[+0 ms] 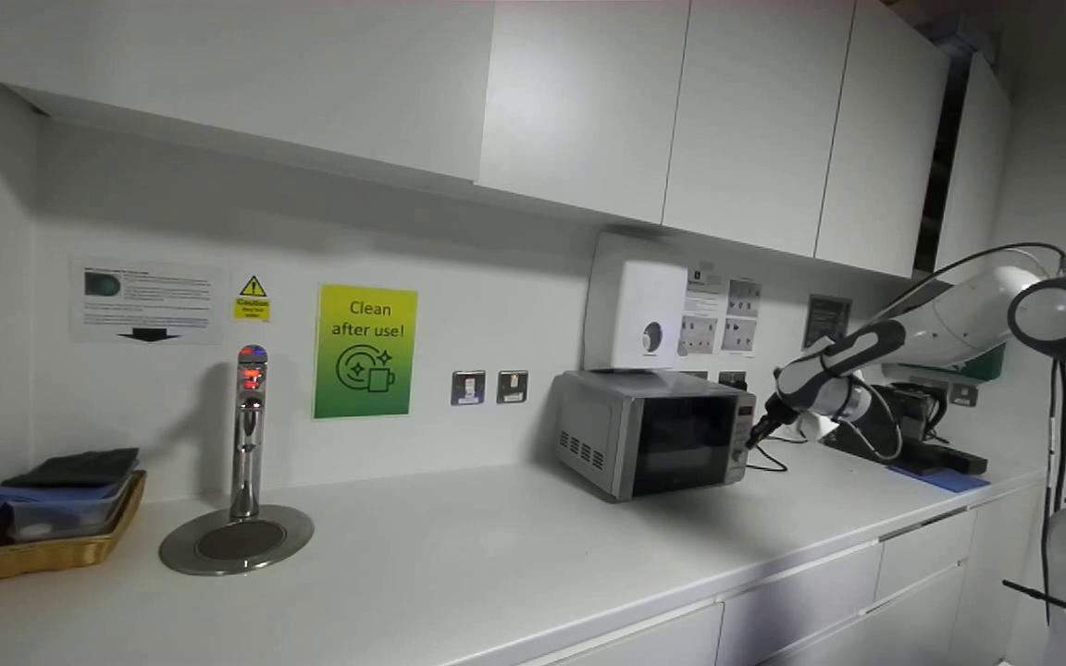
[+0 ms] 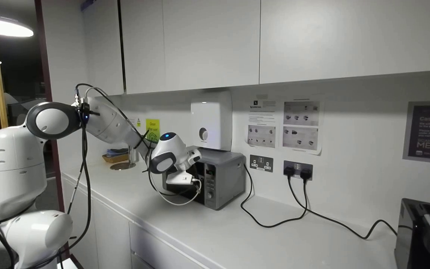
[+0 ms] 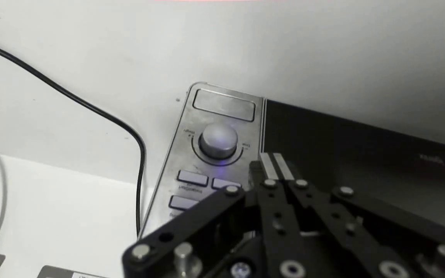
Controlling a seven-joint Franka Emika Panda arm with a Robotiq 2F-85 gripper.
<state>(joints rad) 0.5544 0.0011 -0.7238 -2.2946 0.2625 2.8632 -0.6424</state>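
Note:
A silver microwave (image 1: 593, 430) with a dark door stands on the counter in both exterior views. My gripper (image 3: 276, 166) is shut, its fingertips together with nothing visible between them. In the wrist view, which is upside down, the tips lie over the border between the control panel (image 3: 176, 162) and the black door (image 3: 346, 154). A round silver knob (image 3: 219, 139) sits just beside them, apart from the tips in that picture. Beyond the knob is a wide rectangular button (image 3: 224, 105). Several smaller buttons are partly covered by the gripper's linkage. Whether the tips touch the microwave I cannot tell.
A black cable (image 2: 250, 209) runs from the microwave's side to wall sockets (image 2: 298, 170). Above it hangs a white dispenser (image 2: 211, 119) under the wall cupboards (image 1: 579, 102). A chrome tap (image 1: 248, 435), a wicker basket (image 1: 52, 552) and a black machine (image 2: 424, 235) share the counter.

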